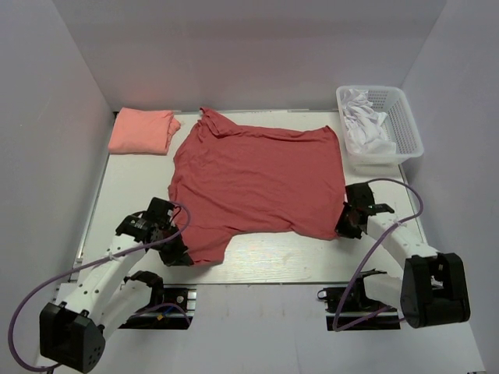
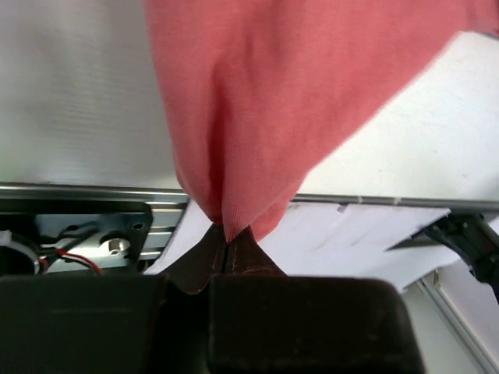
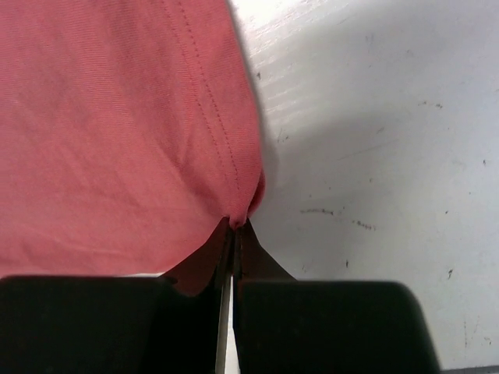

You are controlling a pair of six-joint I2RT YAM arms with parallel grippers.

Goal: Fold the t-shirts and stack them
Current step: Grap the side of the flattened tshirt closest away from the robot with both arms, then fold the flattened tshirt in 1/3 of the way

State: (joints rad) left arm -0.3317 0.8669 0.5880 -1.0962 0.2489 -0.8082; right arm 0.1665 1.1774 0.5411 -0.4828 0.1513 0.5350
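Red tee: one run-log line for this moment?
red t-shirt: spread on table | left gripper: shut on near-left corner | right gripper: shut on near-right hem corner | pink t-shirt: folded, far left

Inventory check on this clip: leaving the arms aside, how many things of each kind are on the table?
T-shirts: 2, the brick-red t-shirt spread flat and the salmon-pink t-shirt folded at the far left.
Baskets: 1, the white basket at the far right.
Basket contents: 1 white cloth bundle; I cannot tell how many pieces it holds.
Total: 4
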